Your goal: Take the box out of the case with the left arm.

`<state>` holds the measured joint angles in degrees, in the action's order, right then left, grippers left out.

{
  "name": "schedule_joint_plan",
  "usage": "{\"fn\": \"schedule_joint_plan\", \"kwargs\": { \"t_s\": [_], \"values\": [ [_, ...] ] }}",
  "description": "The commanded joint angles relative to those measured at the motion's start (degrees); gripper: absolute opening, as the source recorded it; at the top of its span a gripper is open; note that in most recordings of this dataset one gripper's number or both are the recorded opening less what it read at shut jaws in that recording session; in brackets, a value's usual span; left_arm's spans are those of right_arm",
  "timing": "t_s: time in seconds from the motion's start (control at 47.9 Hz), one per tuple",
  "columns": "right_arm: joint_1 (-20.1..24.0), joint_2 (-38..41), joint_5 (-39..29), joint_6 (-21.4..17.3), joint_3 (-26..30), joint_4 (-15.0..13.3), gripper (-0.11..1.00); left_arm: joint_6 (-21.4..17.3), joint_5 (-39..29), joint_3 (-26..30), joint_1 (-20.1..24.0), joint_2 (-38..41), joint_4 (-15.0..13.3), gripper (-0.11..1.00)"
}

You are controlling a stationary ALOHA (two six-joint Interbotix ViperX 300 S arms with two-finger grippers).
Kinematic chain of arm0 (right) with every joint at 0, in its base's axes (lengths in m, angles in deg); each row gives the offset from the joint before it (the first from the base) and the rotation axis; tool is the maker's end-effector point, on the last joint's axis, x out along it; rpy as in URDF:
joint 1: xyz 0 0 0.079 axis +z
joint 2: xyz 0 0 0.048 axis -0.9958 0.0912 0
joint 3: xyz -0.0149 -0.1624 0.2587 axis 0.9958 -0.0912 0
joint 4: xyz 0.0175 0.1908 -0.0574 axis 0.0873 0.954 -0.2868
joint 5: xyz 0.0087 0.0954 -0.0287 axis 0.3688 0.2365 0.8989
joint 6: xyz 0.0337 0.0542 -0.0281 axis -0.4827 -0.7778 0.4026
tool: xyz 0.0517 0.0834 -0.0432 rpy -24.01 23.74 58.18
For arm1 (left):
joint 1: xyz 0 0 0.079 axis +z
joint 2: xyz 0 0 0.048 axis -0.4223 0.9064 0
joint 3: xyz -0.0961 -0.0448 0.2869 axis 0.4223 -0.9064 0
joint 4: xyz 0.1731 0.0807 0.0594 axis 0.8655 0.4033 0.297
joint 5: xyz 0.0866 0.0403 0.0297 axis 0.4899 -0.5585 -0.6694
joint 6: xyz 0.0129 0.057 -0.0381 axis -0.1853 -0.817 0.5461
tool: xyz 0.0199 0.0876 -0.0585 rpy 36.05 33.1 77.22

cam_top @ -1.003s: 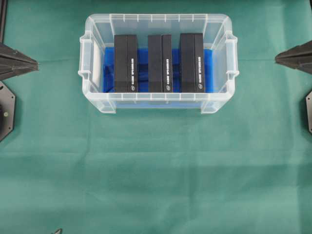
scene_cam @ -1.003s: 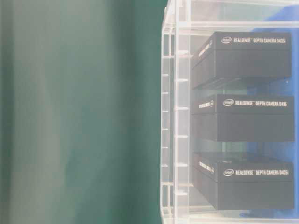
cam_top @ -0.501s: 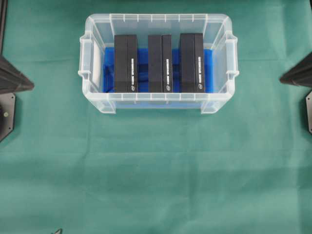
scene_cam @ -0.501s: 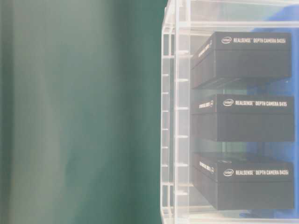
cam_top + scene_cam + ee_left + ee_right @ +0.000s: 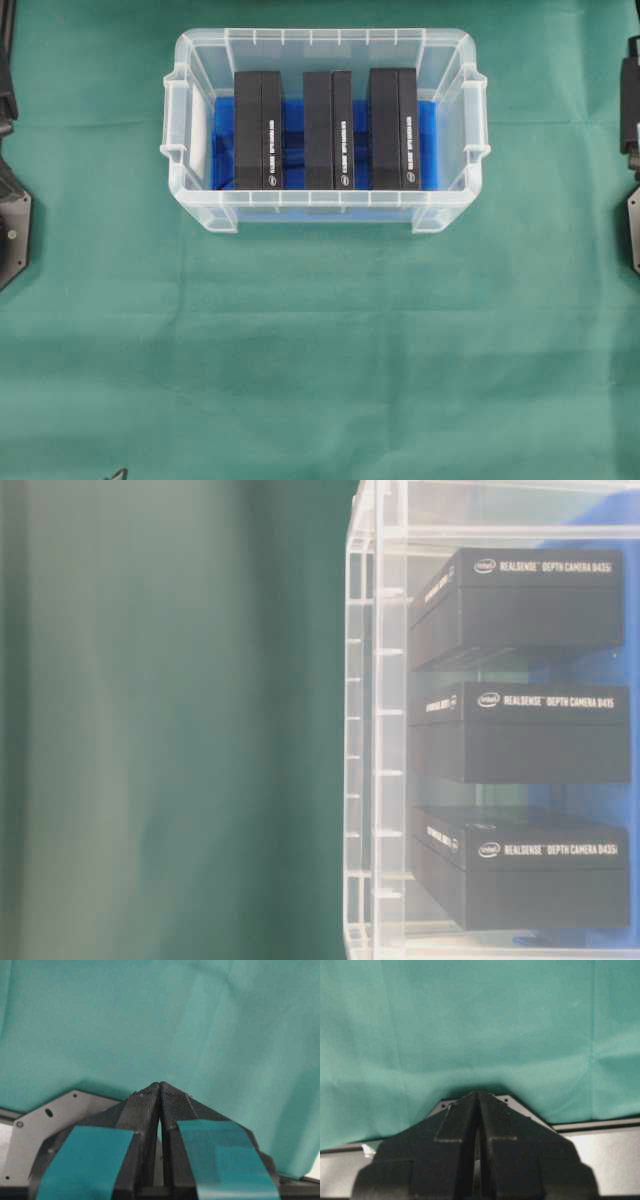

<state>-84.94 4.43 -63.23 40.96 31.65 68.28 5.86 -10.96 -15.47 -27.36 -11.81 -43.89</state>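
The clear case [image 5: 325, 40] stands at the back middle of the green cloth, with a blue sheet on its bottom. Three black boxes stand side by side in it: left [image 5: 258, 128], middle [image 5: 328, 128], right [image 5: 394, 128]. The table-level view shows them through the case wall [image 5: 375, 730], each with white print. My left gripper [image 5: 160, 1085] is shut and empty over the cloth, far from the case. My right gripper [image 5: 478, 1093] is shut and empty too. Overhead, only a bit of the left arm [image 5: 6, 90] and right arm [image 5: 630, 100] shows.
Green cloth [image 5: 320, 340] covers the table in front of the case. Dark base plates sit at the left edge [image 5: 12, 225] and right edge [image 5: 634, 230]. A grey plate [image 5: 50, 1115] lies under the left gripper.
Both pointed gripper tips have drawn back to the sides of the overhead view, and the right one has left it. The case and boxes have not moved.
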Motion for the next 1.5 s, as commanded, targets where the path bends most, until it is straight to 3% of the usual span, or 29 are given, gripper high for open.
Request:
{"fn": "schedule_joint_plan", "kwargs": {
  "t_s": [0.0,0.125,0.23,0.397,0.564,0.627,0.669,0.752,1.024,1.212,1.337,1.483],
  "values": [
    [-0.09,-0.26,-0.09,-0.09,1.41,-0.18,0.00,0.44,-0.09,1.32,-0.26,0.18,0.18,0.01],
    [-0.09,-0.35,-0.09,-0.09,1.41,-0.18,0.00,4.75,-0.53,1.32,-0.26,0.18,0.18,0.01],
    [-0.09,-0.35,-0.09,-0.09,1.41,-0.26,0.00,13.97,-1.14,1.49,-0.18,0.53,0.09,0.01],
    [-0.09,-0.35,-0.09,-0.09,1.32,-0.44,0.00,36.30,-2.55,1.49,-0.26,0.62,0.44,0.01],
    [-0.09,-0.35,-0.09,-0.09,1.41,-0.53,0.00,62.84,-5.63,1.49,-0.18,0.53,1.05,0.01],
    [-0.09,-0.35,-0.09,-0.09,1.41,-0.62,0.00,69.26,-7.12,1.32,-0.18,0.18,1.23,0.01],
    [-0.09,-0.35,-0.09,-0.09,1.41,-0.62,0.00,71.19,-7.82,1.23,-0.26,-0.35,1.23,0.01],
    [-0.09,-0.26,-0.09,-0.09,1.41,-0.62,0.00,70.31,-7.91,1.05,-0.26,-1.32,1.23,0.01],
    [-0.09,-0.18,-0.09,-0.09,1.41,-0.62,0.00,61.17,-6.24,0.97,1.32,-1.49,1.41,0.01],
    [-0.09,-0.18,-0.09,-0.09,1.41,-0.70,0.00,54.23,-6.24,1.05,11.07,-1.32,1.76,0.01],
    [-0.09,-0.09,-0.09,-0.18,1.41,-1.23,0.00,47.46,-6.15,1.05,18.28,-1.23,1.67,0.01],
    [-0.09,-0.18,-0.09,-0.09,1.32,-1.67,0.00,42.10,-6.15,1.14,23.03,-1.14,1.23,0.01]
  ]
}}
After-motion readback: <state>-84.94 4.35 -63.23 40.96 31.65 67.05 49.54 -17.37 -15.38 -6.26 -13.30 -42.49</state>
